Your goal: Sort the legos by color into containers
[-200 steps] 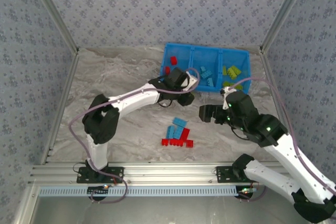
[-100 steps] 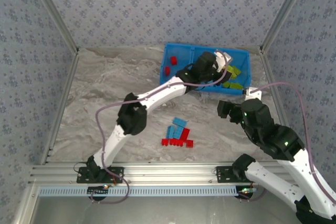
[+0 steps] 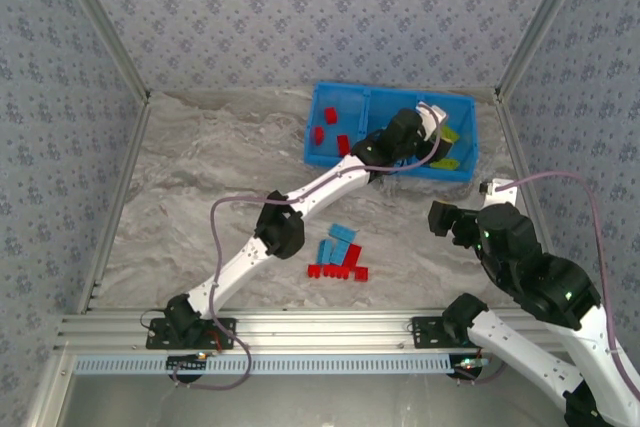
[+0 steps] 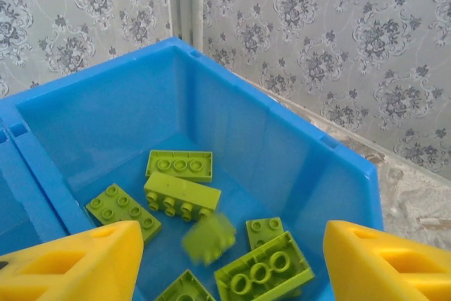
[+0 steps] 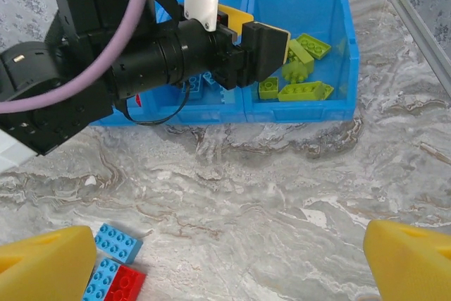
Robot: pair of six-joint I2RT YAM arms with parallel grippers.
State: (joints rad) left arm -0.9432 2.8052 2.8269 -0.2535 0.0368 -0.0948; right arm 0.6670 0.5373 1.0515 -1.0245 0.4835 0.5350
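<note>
Blur smears one yellow-green brick (image 4: 209, 236) over the tray's (image 4: 232, 125) right compartment at the worktop's (image 3: 220, 157) far edge, between spread left fingers (image 4: 77, 262). We see right fingers (image 5: 42, 262) spread too, both pairs partly cut off.

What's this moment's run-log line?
left gripper open above tray's green compartment | blurred green brick beneath, apparently dropping | right gripper open over table | red/blue bricks unsorted

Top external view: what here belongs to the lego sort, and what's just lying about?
Job:
blue tray
sorted red bricks in its left compartment
yellow-green bricks in its right compartment
loose red bricks and light blue bricks on the table
left gripper, jaws open over the yellow-green bricks

Not job:
wallpapered walls
aluminium frame
</note>
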